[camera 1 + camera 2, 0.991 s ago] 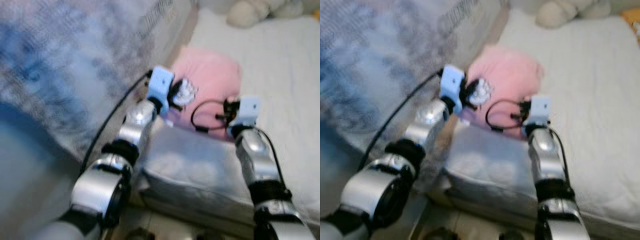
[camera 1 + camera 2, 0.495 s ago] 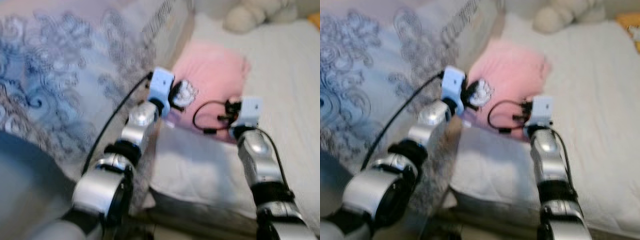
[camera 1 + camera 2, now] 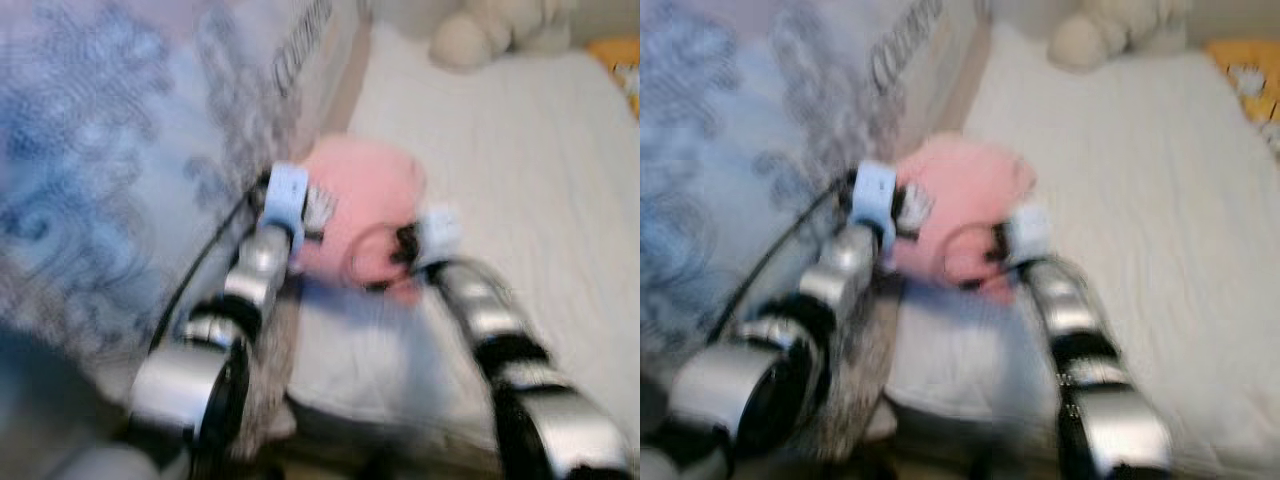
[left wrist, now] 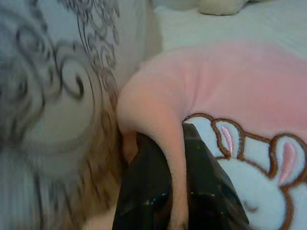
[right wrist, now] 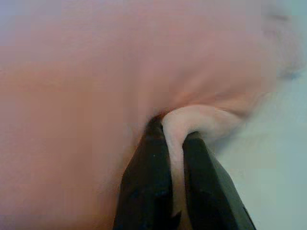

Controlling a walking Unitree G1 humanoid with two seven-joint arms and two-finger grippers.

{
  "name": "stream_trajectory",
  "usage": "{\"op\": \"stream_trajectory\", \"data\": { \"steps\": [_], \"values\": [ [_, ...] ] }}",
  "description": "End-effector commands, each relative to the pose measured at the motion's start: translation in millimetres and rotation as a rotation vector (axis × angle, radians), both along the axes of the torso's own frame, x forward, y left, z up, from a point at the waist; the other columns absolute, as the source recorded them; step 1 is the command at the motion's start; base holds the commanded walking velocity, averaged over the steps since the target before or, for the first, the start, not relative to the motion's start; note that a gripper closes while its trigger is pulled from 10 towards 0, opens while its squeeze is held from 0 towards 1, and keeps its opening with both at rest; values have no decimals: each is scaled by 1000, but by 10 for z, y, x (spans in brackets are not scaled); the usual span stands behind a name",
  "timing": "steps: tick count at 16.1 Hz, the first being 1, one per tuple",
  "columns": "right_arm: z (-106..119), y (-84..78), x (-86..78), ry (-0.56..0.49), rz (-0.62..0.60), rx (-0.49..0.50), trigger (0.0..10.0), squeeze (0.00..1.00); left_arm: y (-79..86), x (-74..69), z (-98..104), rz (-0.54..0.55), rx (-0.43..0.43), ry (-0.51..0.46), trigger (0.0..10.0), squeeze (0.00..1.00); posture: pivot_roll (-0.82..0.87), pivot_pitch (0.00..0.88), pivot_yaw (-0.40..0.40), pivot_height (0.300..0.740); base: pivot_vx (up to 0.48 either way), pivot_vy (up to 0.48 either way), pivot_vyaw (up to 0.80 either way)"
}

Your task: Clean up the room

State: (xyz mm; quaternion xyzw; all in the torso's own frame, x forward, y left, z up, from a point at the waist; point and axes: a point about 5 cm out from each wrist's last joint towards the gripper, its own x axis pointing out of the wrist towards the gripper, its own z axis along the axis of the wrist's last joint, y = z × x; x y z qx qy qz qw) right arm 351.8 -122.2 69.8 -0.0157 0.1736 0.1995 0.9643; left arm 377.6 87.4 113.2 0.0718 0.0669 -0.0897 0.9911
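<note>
Two claws, left claw (image 4: pixel 175 201) and right claw (image 5: pixel 176 191), each clamped on the pink pillow (image 3: pixel 360 215) between them.

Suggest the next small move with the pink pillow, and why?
Probably lower it a little with both arms together. The left gripper and right gripper each pinch a fold of the pink pillow, which looks to be still held up over the white bed beside the patterned blanket.

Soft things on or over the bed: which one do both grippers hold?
The pink pillow, pinched by left gripper and right gripper; the cream plush toy lies untouched.
</note>
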Motion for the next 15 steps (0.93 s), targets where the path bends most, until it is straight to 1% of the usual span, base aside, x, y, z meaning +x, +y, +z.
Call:
{"op": "stream_trajectory", "data": {
  "steps": [1,2,3,5,6,7,8,9,10,11,12,13,14,15],
  "values": [
    [-46,-44,-15,15,19,-39,10000,0,171,-111,-278,131,-15,107,10000,0,16,13,-21,740,0,0,0],
    [-86,-11,-36,20,51,-82,10000,0,134,-152,-334,164,-51,121,10000,0,17,9,-25,740,0,0,0],
    [-93,-7,-39,16,65,-107,10000,0,86,-172,-354,163,-69,126,10000,0,16,2,-27,740,0,0,0],
    [-130,-47,-60,17,83,-154,10000,0,-12,-216,-411,150,-119,164,10000,0,17,0,-25,740,0,0,0],
    [-135,-108,-66,8,75,-154,10000,0,-122,-265,-473,164,-218,229,10000,0,20,0,-26,740,0,0,0],
    [-162,-205,-79,23,59,-180,10000,0,-360,-356,-540,134,-308,299,10000,0,11,0,-23,740,0,0,0],
    [-165,-333,-78,29,28,-208,10000,0,-615,-428,-526,62,-313,300,10000,0,1,0,-23,740,0,0,0],
    [-147,-422,-66,26,2,-231,10000,0,-724,-459,-507,11,-255,274,10000,0,-13,0,-15,740,0,0,0],
    [-146,-436,-65,26,-1,-237,10000,0,-735,-464,-506,3,-244,269,10000,0,-13,0,-15,740,0,0,0],
    [-169,-464,-82,31,-2,-262,10000,0,-736,-455,-494,-18,-207,257,10000,0,-23,0,-4,740,0,0,0],
    [-182,-477,-92,34,-10,-258,10000,0,-727,-443,-481,-21,-184,244,10000,0,-25,0,-2,740,0,0,0],
    [-201,-497,-103,42,-45,-239,10000,376,-685,-402,-440,-24,-128,208,10000,0,-26,0,-1,740,0,0,0],
    [-216,-487,-111,47,-67,-206,10000,1000,-601,-348,-408,-13,-119,198,10000,1000,-24,0,2,740,0,0,0],
    [-224,-488,-118,44,-72,-204,10000,1000,-573,-325,-387,-13,-130,193,10000,1000,-21,0,2,740,0,0,0]
  ]
}}
